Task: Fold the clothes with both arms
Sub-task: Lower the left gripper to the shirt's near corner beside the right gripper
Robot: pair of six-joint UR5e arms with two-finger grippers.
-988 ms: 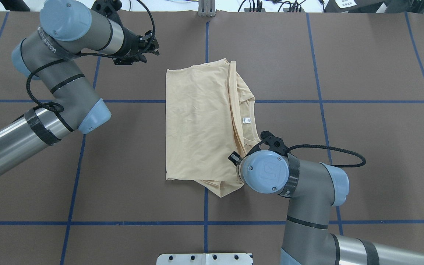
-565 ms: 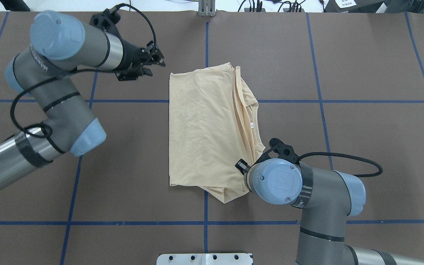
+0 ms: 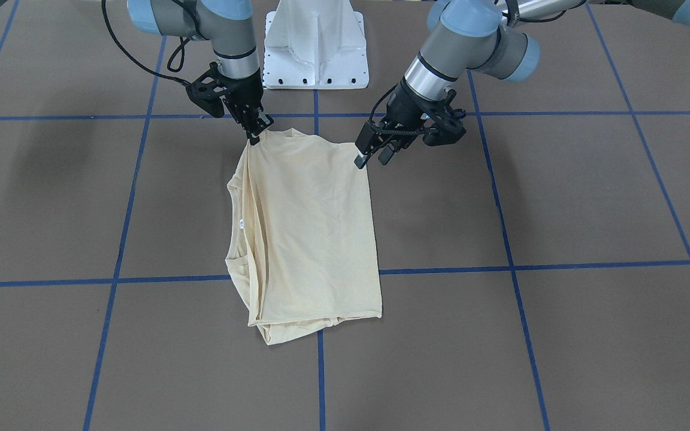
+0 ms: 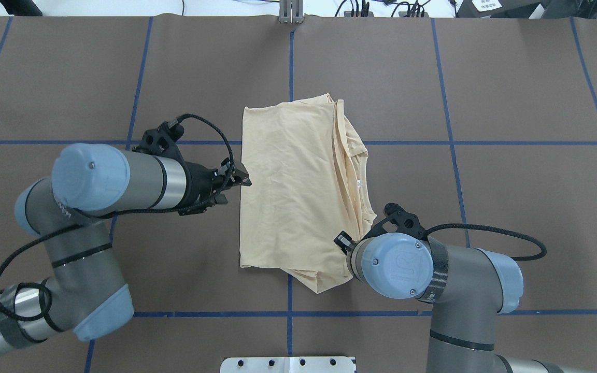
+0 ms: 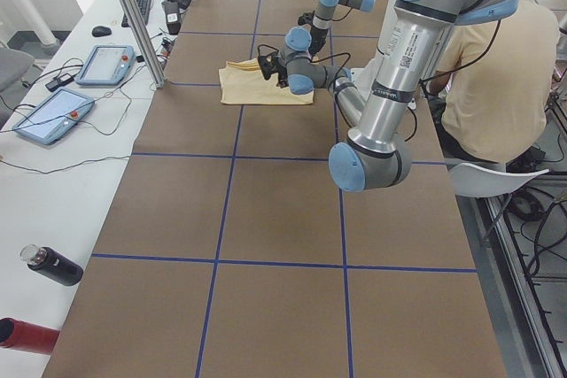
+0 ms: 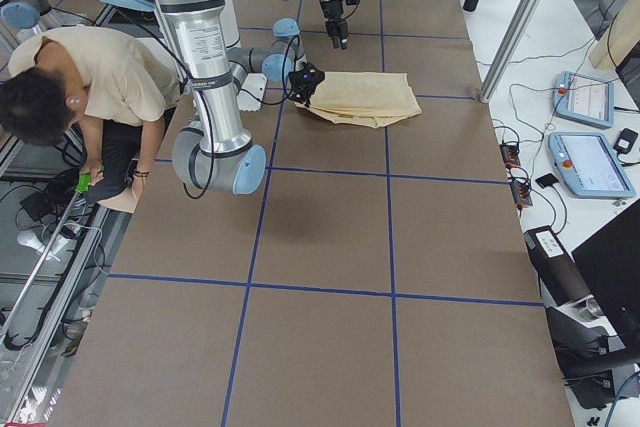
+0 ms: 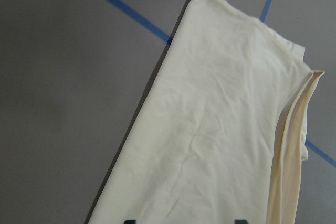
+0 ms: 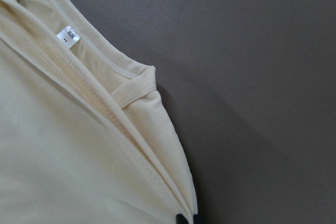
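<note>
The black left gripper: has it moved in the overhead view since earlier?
Yes. The black left gripper came down the view, across the horizontal blue tape line, to beside the pale cream-yellow shirt.

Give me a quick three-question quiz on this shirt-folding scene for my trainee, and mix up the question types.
1. Fill in: the left gripper by the shirt has its jaws ____.
2. True or false: the neck label is hidden under the fabric.
3. Which one pinches a corner of the shirt? A) the left gripper B) the right gripper C) neither

Key: 1 open; 2 false; 3 B.
</note>
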